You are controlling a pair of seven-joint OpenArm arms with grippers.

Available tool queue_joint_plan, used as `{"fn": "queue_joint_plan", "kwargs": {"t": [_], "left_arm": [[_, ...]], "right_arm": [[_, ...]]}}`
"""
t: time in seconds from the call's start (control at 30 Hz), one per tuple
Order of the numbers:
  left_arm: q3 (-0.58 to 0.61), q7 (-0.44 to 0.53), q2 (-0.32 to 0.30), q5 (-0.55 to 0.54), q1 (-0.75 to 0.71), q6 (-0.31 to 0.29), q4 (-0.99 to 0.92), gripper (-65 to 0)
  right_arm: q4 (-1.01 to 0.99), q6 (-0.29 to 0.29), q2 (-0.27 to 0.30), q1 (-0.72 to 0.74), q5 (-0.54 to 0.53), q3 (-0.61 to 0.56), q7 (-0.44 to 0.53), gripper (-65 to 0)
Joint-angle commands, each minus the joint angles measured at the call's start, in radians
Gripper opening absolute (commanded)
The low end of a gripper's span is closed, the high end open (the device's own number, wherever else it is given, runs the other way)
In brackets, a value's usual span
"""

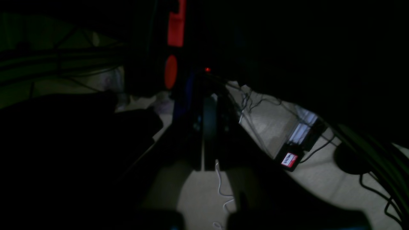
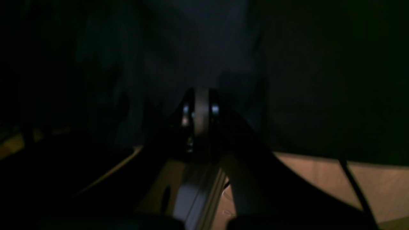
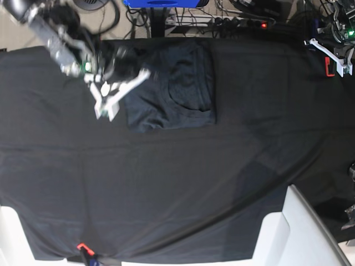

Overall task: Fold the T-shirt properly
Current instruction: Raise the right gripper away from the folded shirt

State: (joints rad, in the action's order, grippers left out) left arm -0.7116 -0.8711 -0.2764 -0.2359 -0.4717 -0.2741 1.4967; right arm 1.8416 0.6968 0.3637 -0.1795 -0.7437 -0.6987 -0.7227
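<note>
The T-shirt [image 3: 172,88] lies as a compact folded rectangle near the far edge of the table [image 3: 177,183], left of the middle in the base view, resting on the black cloth [image 3: 249,111] that covers the top; its collar curve shows on the upper layer and its edges look roughly squared. The right gripper [image 3: 105,108] hangs just beside the shirt's left edge, its white fingers pressed together and holding nothing, which the right wrist view bears out, with the jaws meeting. The left gripper [image 1: 209,127] is parked at the far right corner, well apart from the garment; its jaws also appear pressed together on nothing, and its wrist camera looks off the table at floor and cables. The folding looks essentially finished, so the step in hand is probably clearing away. To do that well, the right arm should lift straight up before travelling sideways, so the fingers do not snag the left edge and drag the layers askew.
</note>
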Motion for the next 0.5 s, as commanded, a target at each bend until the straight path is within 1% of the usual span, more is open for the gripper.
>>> {"fn": "queue_joint_plan", "kwargs": {"t": [0.0, 0.17, 0.3, 0.47], "left_arm": [[-0.007, 0.006, -0.019, 0.003, -0.005, 0.002, 0.012, -65.0], [-0.007, 0.006, -0.019, 0.003, -0.005, 0.002, 0.012, -65.0], [-0.007, 0.006, -0.019, 0.003, -0.005, 0.002, 0.012, -65.0], [-0.007, 0.006, -0.019, 0.003, -0.005, 0.002, 0.012, -65.0]], "right_arm": [[0.017, 0.001, 0.008, -0.005, 0.005, 0.004, 0.015, -65.0], [0.0, 0.001, -0.013, -0.018, 0.006, -0.003, 0.016, -65.0], [-0.07, 0.001, -0.025, -0.005, 0.006, -0.003, 0.018, -65.0], [-0.089, 0.001, -0.081, -0.007, 0.006, -0.022, 0.016, -65.0]]}}
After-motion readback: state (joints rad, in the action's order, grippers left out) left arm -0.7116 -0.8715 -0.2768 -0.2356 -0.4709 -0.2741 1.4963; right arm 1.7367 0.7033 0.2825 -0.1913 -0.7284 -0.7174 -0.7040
